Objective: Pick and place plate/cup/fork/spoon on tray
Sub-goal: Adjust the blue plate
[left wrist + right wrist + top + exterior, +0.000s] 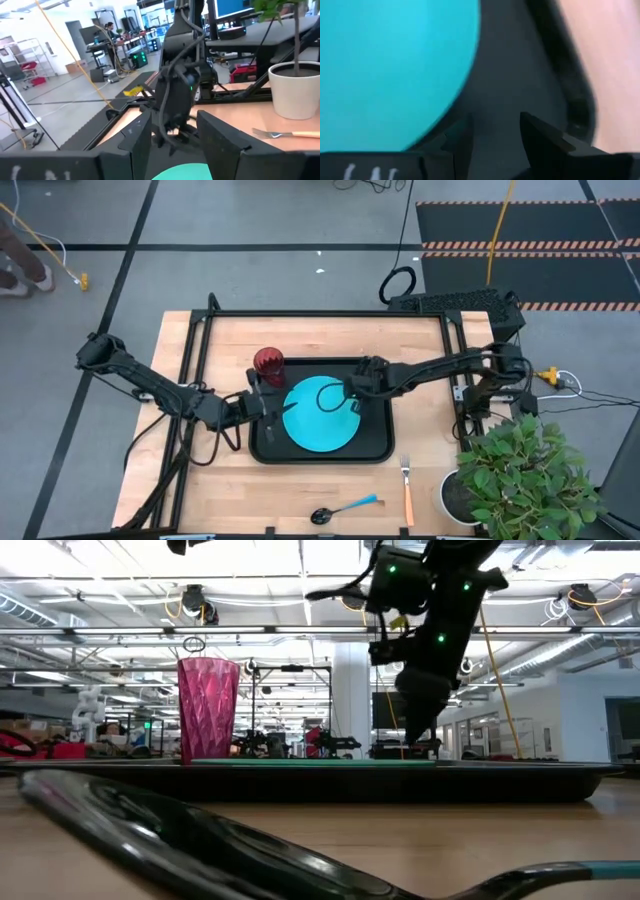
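The left gripper [268, 408] is over the tray's [375, 448] left edge, fingers apart, holding nothing. The right gripper [345, 388], fingers [547, 145] spread and empty, hovers by the plate's [322, 416] right rim. The cup [268, 366] stands in the tray's far-left corner. The fork [407, 490] and spoon [345, 509] lie outside the tray, on its near side. No writing is readable.

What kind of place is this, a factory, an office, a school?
Most likely a robotics lab or workshop in a large open hall. The wooden table stands on a grey floor marked with tape, workbenches with equipment fill the background, a person works at one, and long ceiling lights run overhead.
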